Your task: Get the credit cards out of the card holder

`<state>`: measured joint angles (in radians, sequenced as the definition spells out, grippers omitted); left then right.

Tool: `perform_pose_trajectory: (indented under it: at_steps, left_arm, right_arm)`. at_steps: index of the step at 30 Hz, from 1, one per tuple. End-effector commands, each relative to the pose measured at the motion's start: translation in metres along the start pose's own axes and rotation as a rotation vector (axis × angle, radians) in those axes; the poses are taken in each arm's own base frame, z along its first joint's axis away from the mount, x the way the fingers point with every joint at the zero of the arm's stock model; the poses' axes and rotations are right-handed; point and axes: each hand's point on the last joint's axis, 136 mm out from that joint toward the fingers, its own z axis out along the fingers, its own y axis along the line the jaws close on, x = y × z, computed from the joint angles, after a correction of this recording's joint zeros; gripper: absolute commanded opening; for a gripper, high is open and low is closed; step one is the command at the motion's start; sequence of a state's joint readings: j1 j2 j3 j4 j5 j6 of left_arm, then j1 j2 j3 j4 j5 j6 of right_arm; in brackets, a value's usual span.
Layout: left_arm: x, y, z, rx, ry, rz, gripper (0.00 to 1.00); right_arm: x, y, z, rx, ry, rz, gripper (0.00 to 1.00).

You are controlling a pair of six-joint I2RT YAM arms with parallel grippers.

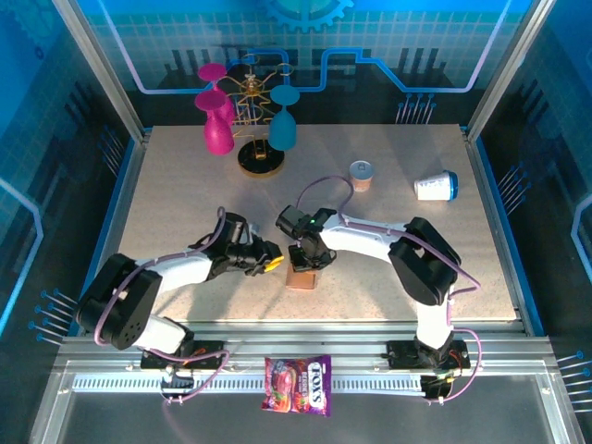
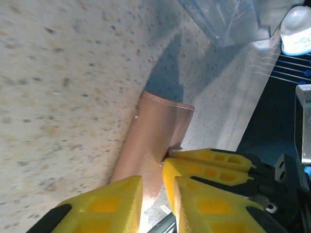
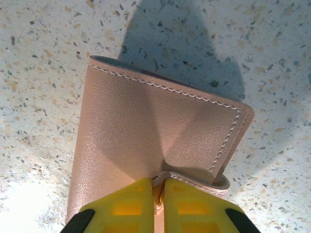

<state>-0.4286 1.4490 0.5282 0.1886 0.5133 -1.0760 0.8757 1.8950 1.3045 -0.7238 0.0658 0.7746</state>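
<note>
Card holder [image 3: 146,131] pinched by downward-reaching right arm's fingers [image 3: 126,208].

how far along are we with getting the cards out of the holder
Nothing done yet: no cards out. In hand: the right gripper is shut on an edge flap of the folded card holder, left gripper at its side. Left: open it, pull cards.

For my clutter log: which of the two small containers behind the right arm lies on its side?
The white container with the blue end, nearer the right wall; the small tan container left of it stands upright.
</note>
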Motion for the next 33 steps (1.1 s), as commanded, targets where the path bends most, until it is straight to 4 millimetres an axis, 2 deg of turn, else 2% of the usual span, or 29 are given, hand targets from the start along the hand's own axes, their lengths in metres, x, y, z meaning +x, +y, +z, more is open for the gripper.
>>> perform_pose_trajectory:
  at_steps: [1, 6, 10, 14, 17, 23, 29, 33]
  left_arm:
    - [0.007, -0.013, 0.012, 0.018, 0.036, -0.012, 0.23]
    - [0.016, -0.018, 0.030, 0.029, 0.074, -0.026, 0.13]
    - [0.022, -0.011, 0.041, -0.001, 0.094, -0.042, 0.12]
    - [0.019, 0.003, 0.042, -0.050, 0.075, -0.065, 0.12]
    - [0.019, 0.006, 0.043, -0.068, 0.074, -0.068, 0.12]
    - [0.017, 0.012, 0.043, -0.105, 0.064, -0.068, 0.12]
    - [0.017, 0.011, 0.040, -0.118, 0.055, -0.063, 0.13]
    - [0.016, 0.008, 0.040, -0.117, 0.055, -0.062, 0.13]
  right_arm:
    - [0.003, -0.002, 0.008, -0.060, 0.004, 0.028, 0.09]
    - [0.002, -0.003, 0.010, -0.147, -0.016, 0.073, 0.07]
    - [0.001, -0.004, 0.009, -0.197, -0.030, 0.094, 0.06]
    - [0.001, -0.008, 0.005, -0.231, -0.046, 0.119, 0.07]
    - [0.001, -0.011, -0.001, -0.251, -0.064, 0.132, 0.07]
    - [0.005, -0.029, -0.009, -0.234, -0.073, 0.167, 0.13]
    - [0.011, -0.052, -0.014, -0.179, -0.077, 0.194, 0.20]
    - [0.014, -0.059, -0.012, -0.176, -0.068, 0.214, 0.26]
